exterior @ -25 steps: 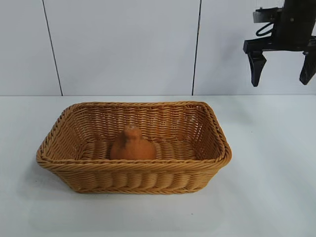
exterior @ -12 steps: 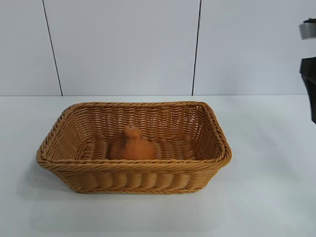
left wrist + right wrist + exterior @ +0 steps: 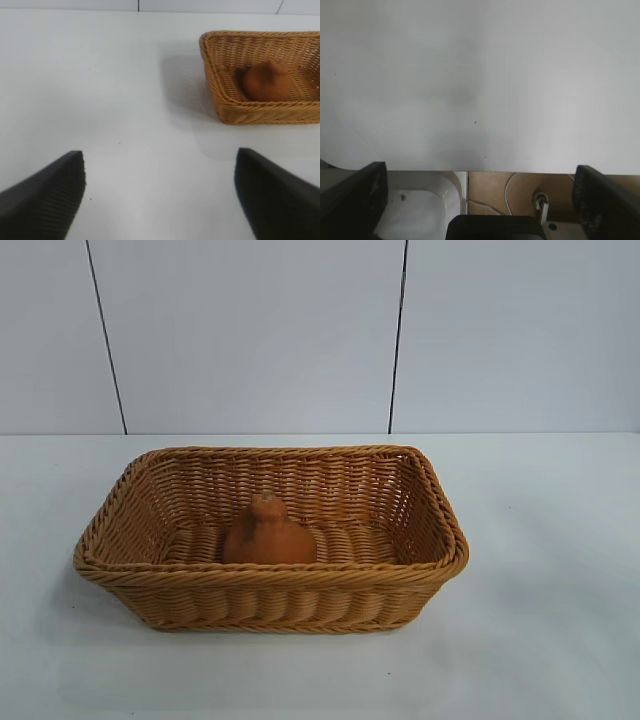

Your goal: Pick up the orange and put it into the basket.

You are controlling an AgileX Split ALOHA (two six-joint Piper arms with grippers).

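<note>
The left gripper (image 3: 160, 192) hangs near the basket (image 3: 270, 578), fingers spread and empty. The orange (image 3: 268, 533) sits inside, upright. The right gripper (image 3: 480, 200) – released, holding nothing – is well off. Little risk remains – only an arm knocking the basket.

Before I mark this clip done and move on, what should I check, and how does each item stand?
1. Orange inside the basket: ok.
2. Orange resting on the basket floor, free of any gripper: ok.
3. Basket upright on the table: ok.
4. Left gripper open, empty, away from the basket: ok.
5. Right gripper open, empty, over the table edge: ok.
6. Right arm fully parked: cannot tell.
</note>
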